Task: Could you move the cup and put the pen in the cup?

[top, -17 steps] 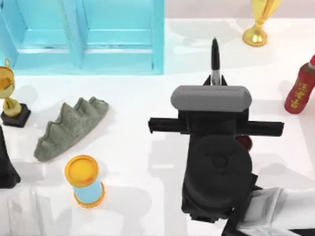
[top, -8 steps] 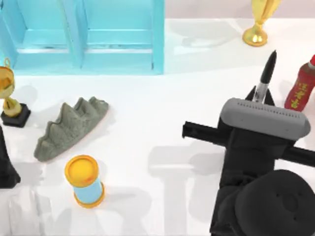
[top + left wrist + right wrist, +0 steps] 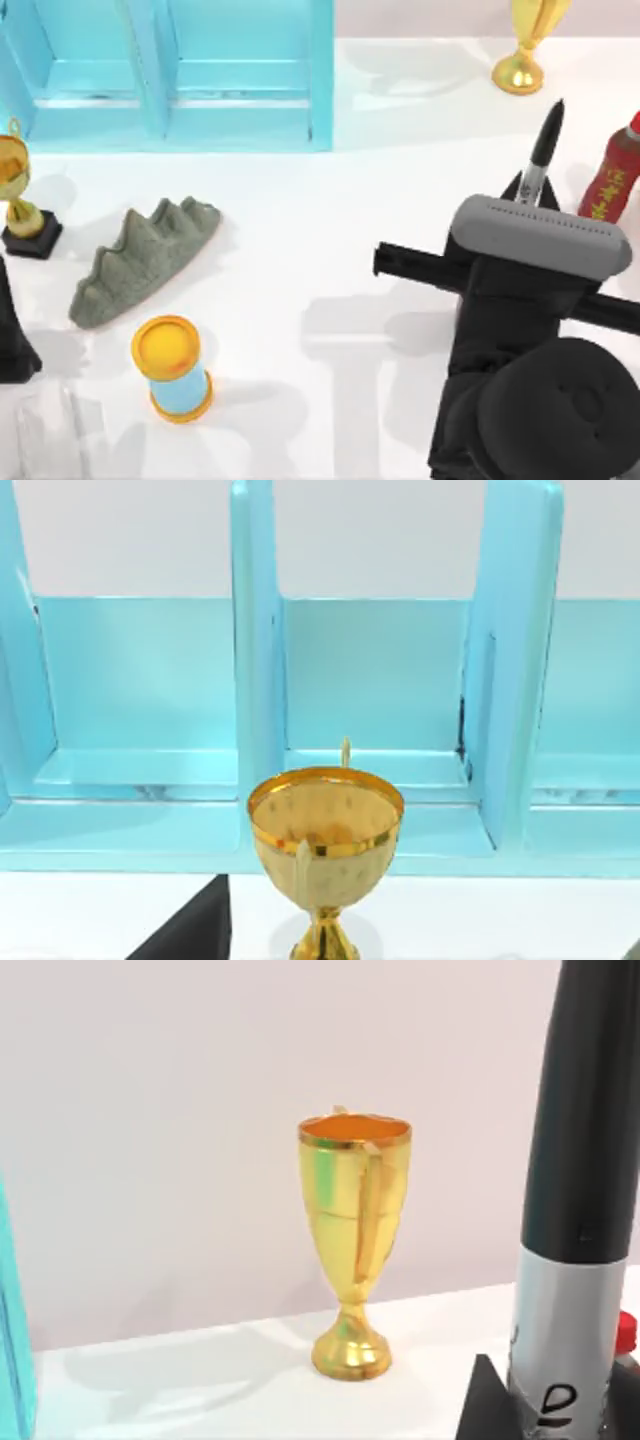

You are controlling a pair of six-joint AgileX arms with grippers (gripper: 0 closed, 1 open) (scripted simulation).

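Sits much farther right than a second ago, with hardly a shift in the last half second: right gripper [image 3: 533,192], clamped tight on the pen [image 3: 545,140]. Pokes straight out past the fingertips, long way running ahead of them toward the gold trophy [image 3: 520,62], black end farthest out. Close beside one finger: red bottle [image 3: 610,185]. Likely next: over to the cup, then tip downward, with the right arm doing it. Parked at the left edge: left arm [image 3: 12,345].

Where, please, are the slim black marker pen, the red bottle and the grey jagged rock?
slim black marker pen [image 3: 545,140], top view, on its black cap.
red bottle [image 3: 612,188], top view, on its labelled body.
grey jagged rock [image 3: 140,262], top view, on its middle.
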